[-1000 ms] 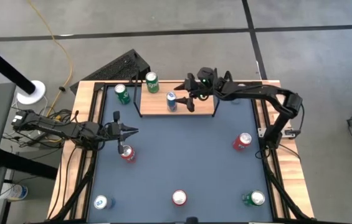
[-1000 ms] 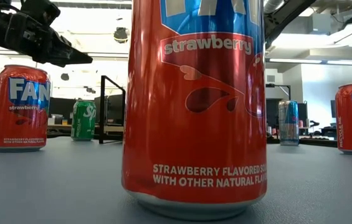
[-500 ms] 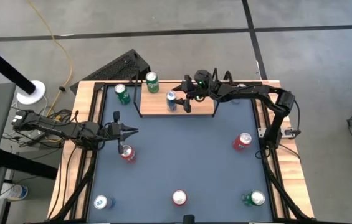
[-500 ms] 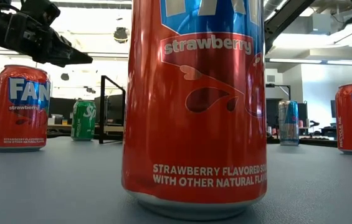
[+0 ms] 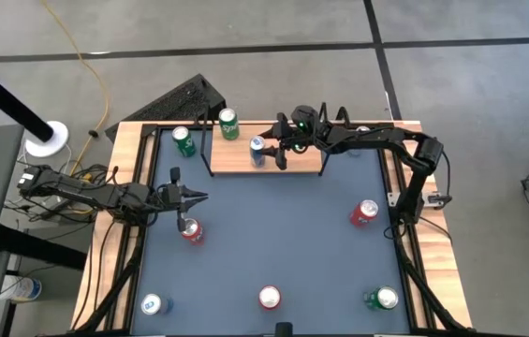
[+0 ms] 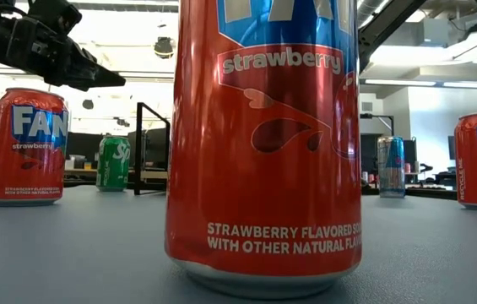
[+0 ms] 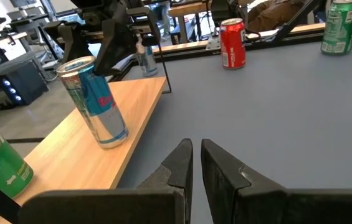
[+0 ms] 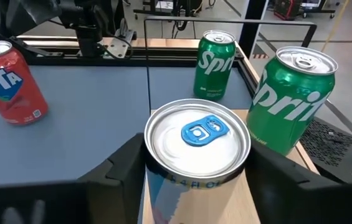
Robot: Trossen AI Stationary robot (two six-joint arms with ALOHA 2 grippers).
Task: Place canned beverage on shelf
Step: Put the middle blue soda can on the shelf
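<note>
Blue and silver, the can (image 5: 257,150) stands on the shelf (image 5: 306,161). Our right jaws (image 5: 278,153) have moved in around it and sit partly open, so the can looks placed. Our left jaws (image 5: 192,197) wait shut above the worktop (image 5: 283,234).

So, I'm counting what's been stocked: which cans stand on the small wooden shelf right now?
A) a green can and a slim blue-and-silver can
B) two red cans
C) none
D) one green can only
A: the high view shows a green can and the slim blue-and-silver can on the shelf, with the right claw around the slim one.
</note>
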